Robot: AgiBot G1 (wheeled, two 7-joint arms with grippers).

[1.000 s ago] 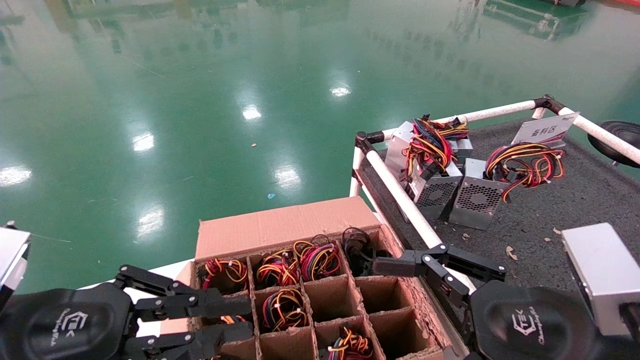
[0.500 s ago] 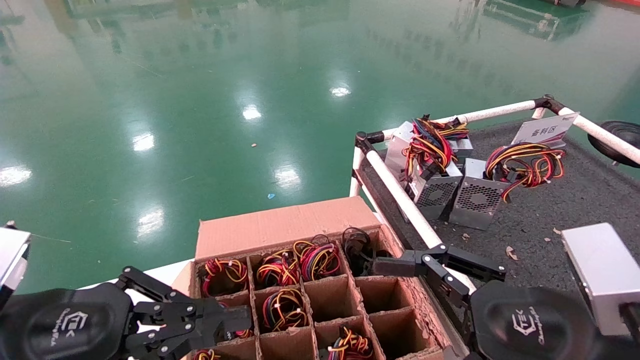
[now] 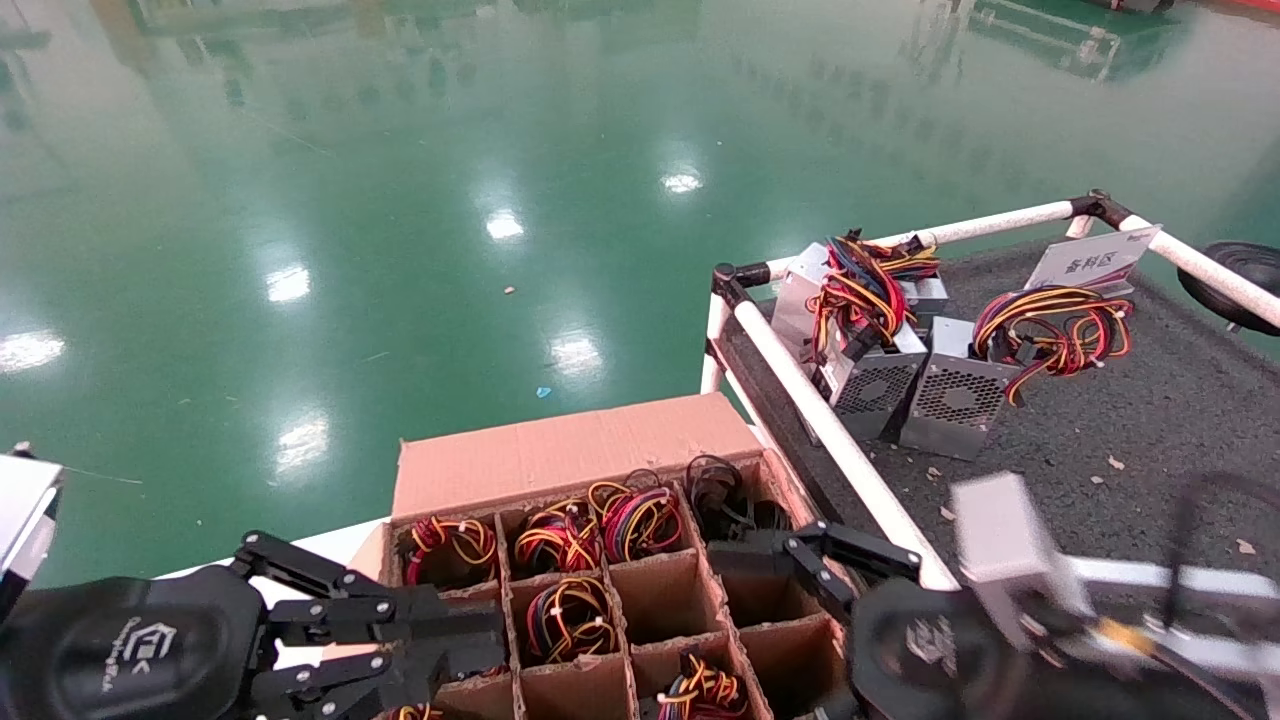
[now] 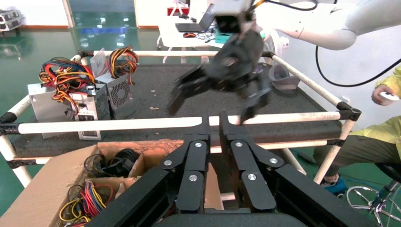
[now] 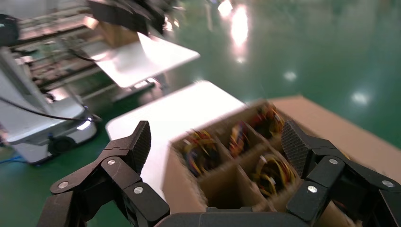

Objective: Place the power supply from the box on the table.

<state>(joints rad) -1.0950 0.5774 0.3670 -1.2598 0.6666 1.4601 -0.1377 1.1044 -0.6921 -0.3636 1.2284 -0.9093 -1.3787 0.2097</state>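
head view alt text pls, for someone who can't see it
The right end effector, open and empty, hangs over the far right cells of the box, beside the power supply with black cables. The left end effector sits over the box's near left corner. Two silver units with coloured wires stand on the table.

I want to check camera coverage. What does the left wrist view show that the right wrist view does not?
Only the left wrist view shows the table, two silver units with coloured wires, and the right gripper open above the rail. Only the right wrist view shows a white platform beside the box. Both show the box with wire bundles in its cells.
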